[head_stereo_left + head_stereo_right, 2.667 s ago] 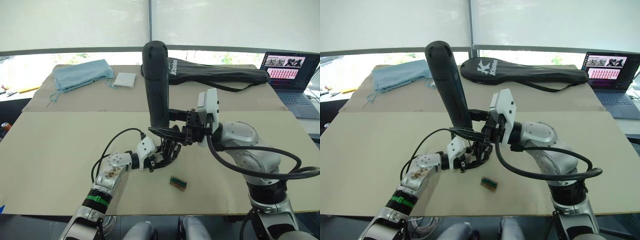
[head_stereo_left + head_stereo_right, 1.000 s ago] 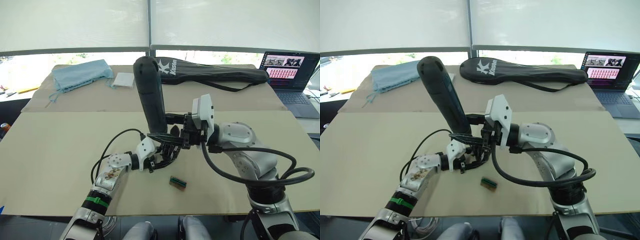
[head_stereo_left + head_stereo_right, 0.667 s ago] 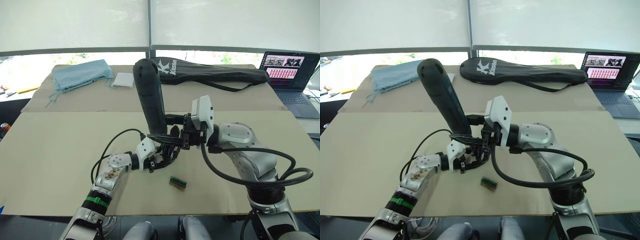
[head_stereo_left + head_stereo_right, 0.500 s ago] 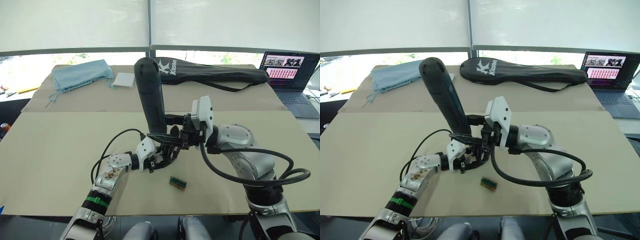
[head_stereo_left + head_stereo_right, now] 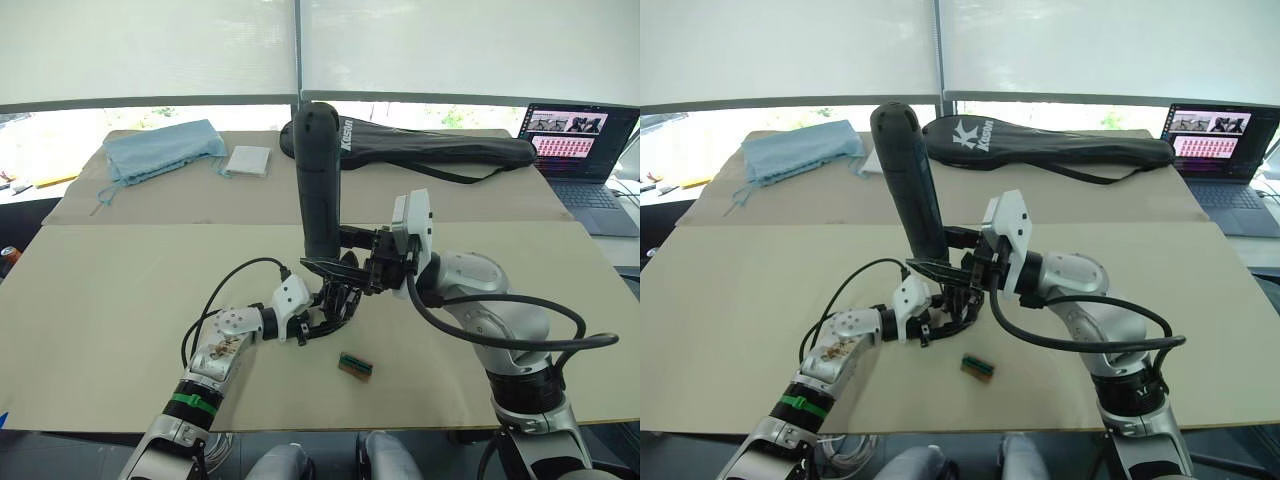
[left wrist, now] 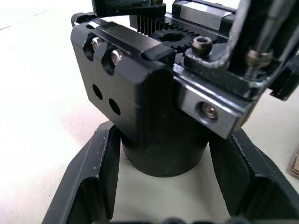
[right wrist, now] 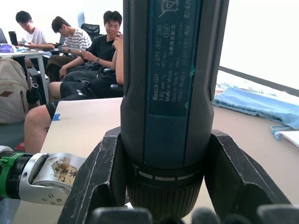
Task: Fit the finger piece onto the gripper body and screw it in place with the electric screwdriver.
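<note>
The gripper body (image 6: 161, 135), a black block on a round base, stands on the table with my left gripper (image 5: 330, 306) shut around its base; the fingers (image 6: 86, 186) press on both sides. My right gripper (image 5: 352, 268) is shut on the electric screwdriver (image 5: 319, 180), a thick black cylinder held nearly upright just above the body. Its thin metal bit (image 6: 274, 23) comes down onto a screw on the body's top. I cannot tell the finger piece apart from the black parts clustered there.
A small green-and-brown block (image 5: 356, 366) lies on the table near the front of the grippers. At the back are a blue cloth (image 5: 165, 148), a white pad (image 5: 248, 160), a long black racket bag (image 5: 440, 150) and a laptop (image 5: 580, 150). Several people (image 7: 70, 51) sit beyond the table.
The screwdriver's top has swung to the right, from a left lean to nearly upright, in my right gripper. The left gripper and the gripper body have stayed in place.
</note>
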### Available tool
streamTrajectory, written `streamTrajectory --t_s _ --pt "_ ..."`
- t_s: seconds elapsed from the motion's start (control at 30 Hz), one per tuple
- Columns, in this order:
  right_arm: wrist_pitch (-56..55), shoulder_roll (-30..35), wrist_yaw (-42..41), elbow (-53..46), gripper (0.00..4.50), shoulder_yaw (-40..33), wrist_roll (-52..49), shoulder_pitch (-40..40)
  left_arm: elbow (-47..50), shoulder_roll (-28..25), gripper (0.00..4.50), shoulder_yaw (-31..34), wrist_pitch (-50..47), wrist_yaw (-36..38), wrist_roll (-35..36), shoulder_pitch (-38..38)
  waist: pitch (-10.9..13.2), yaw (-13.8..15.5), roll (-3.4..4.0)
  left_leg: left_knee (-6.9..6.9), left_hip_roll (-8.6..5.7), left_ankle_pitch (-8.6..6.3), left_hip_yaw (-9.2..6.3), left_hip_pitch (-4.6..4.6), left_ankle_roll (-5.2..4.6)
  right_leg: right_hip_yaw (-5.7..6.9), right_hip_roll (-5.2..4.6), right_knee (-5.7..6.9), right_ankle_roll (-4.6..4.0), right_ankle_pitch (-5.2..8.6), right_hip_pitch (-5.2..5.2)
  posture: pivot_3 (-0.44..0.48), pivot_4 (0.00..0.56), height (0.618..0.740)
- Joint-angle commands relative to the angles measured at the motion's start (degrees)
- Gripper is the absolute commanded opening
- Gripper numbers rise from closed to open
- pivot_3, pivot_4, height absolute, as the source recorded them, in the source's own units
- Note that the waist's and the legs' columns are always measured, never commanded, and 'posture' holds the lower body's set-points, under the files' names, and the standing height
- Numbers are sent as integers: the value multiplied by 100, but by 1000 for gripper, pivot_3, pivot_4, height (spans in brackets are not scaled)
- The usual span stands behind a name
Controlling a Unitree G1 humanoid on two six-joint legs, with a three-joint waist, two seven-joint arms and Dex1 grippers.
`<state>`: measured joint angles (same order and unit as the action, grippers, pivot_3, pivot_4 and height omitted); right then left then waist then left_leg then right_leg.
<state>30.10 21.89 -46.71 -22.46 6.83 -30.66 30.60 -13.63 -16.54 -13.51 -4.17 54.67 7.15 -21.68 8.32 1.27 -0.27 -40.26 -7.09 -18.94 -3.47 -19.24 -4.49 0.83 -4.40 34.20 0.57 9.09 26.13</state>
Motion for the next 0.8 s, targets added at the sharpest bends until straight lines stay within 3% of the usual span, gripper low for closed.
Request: streamTrajectory --t_s 0.03,0.8 --pt "27 20 171 18 1906 66 123 -130 -216 -27 2266 -236 -244 140 -60 178 -7 -2 0 0 0 0 0 1 0 -1 0 0 0 0 0 0 150 740" --pt "-172 91 304 266 1906 502 507 -385 -327 -103 2266 -194 -151 186 -70 46 -131 -49 2 15 1 0 0 19 0 -4 2 -1 0 0 -10 0 150 740"
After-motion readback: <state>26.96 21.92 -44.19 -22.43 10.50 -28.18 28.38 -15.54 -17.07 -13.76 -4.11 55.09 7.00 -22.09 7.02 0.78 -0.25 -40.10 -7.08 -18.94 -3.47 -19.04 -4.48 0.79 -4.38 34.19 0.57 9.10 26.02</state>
